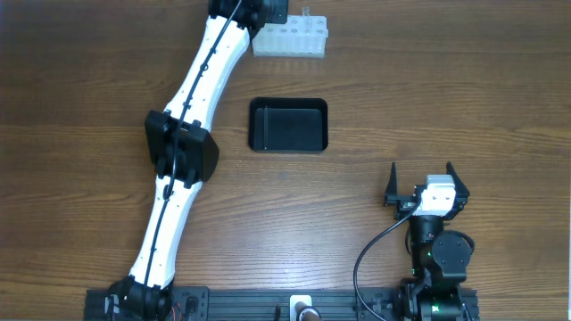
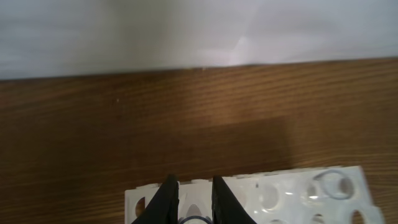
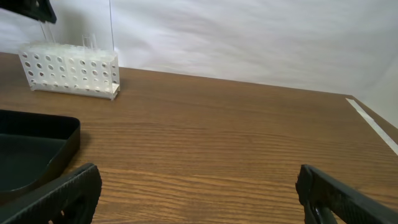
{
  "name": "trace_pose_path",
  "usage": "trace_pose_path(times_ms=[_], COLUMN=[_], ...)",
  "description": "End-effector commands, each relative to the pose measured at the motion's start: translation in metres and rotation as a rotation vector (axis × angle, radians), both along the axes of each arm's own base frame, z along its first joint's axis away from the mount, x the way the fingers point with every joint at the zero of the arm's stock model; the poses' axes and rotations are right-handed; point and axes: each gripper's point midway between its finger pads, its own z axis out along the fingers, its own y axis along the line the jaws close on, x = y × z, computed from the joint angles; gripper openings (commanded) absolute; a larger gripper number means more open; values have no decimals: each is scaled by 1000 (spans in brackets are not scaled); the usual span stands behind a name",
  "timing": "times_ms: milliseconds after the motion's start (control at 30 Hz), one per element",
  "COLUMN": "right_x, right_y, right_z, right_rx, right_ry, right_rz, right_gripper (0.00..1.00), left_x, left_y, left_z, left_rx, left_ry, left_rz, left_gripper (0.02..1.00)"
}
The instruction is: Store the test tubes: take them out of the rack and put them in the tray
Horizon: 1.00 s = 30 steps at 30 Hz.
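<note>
The white test tube rack (image 1: 290, 40) stands at the table's far edge, just right of centre. My left gripper (image 1: 272, 11) is over the rack's left end. In the left wrist view its fingers (image 2: 168, 199) grip a clear test tube (image 2: 194, 219) that is being lifted out of the rack (image 2: 280, 193). A second tube (image 2: 333, 185) stands near the rack's other end. The black tray (image 1: 254, 125) lies empty in front of the rack. My right gripper (image 1: 421, 174) rests open near its base, with nothing between its fingers.
The right wrist view takes in the rack (image 3: 68, 68), a corner of the tray (image 3: 62, 121) and the left gripper (image 3: 31, 9) far off. Bare wooden tabletop (image 1: 428, 89) lies around the tray. A white wall rises behind the table's far edge.
</note>
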Motion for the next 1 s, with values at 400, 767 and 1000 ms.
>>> trace_pose_path(times_ms=[400, 767, 1000], right_x=[0, 0, 0], right_y=[3, 3, 3], right_z=[-2, -2, -2], right_rx=[6, 6, 6], right_ry=[1, 1, 1], right_rz=[14, 14, 14], right_gripper=[993, 993, 993], left_x=[-16, -78, -138], left_y=[14, 22, 17], left_z=[136, 163, 133], left_rx=[-63, -116, -103], left_ry=[-208, -57, 199], left_rz=[17, -4, -16], left_gripper=[82, 66, 51])
